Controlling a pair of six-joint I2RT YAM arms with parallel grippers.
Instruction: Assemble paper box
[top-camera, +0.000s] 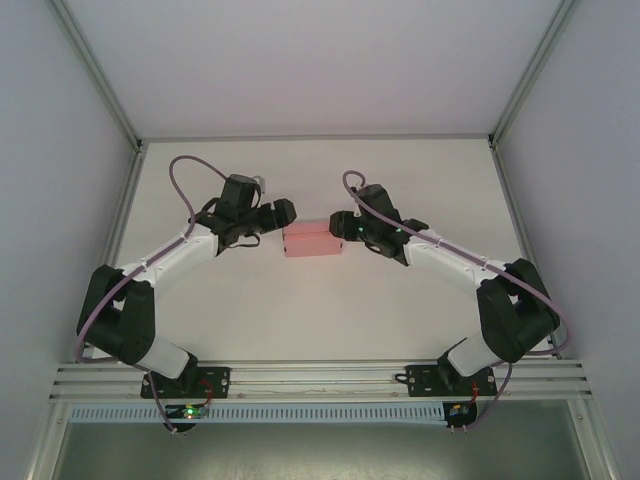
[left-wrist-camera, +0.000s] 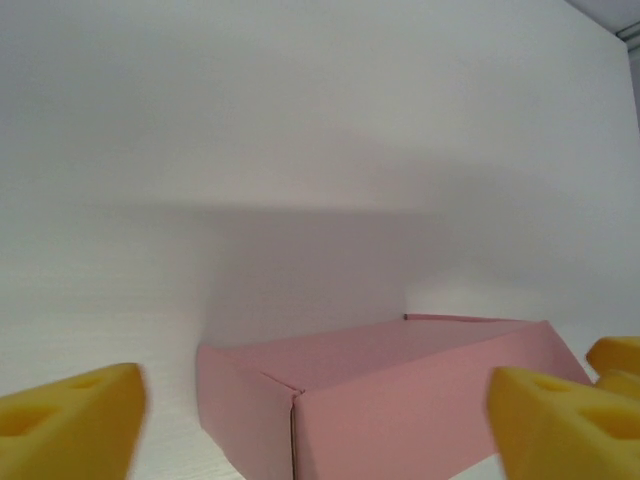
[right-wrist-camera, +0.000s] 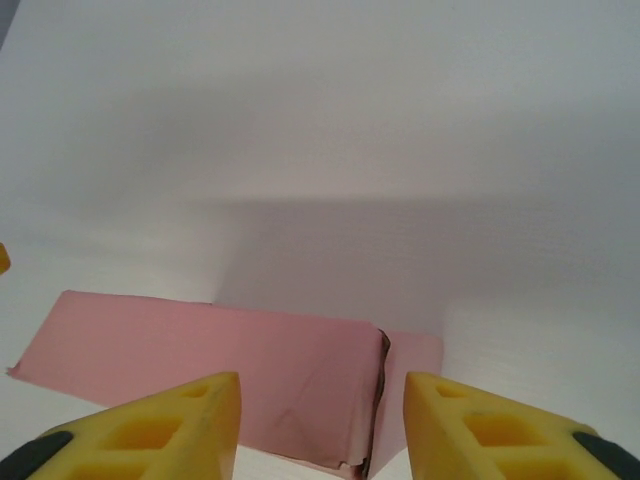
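Watch it: your paper box (top-camera: 312, 240) lies mid-table (top-camera: 300, 320), left gripper (left-wrist-camera: 315, 428) and right gripper (right-wrist-camera: 320, 425) both spread apart at its ends, nothing clamped, so nudging it could pop the right-end flap.

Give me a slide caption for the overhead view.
Left pincer and right pincer flank the pink paper box on the white table.

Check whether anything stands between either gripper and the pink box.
Nothing visible does. The paper box lies on the white table between the left gripper and the right gripper, both open. In each wrist view it sits directly ahead of the yellow fingers, showing in the gap between them.
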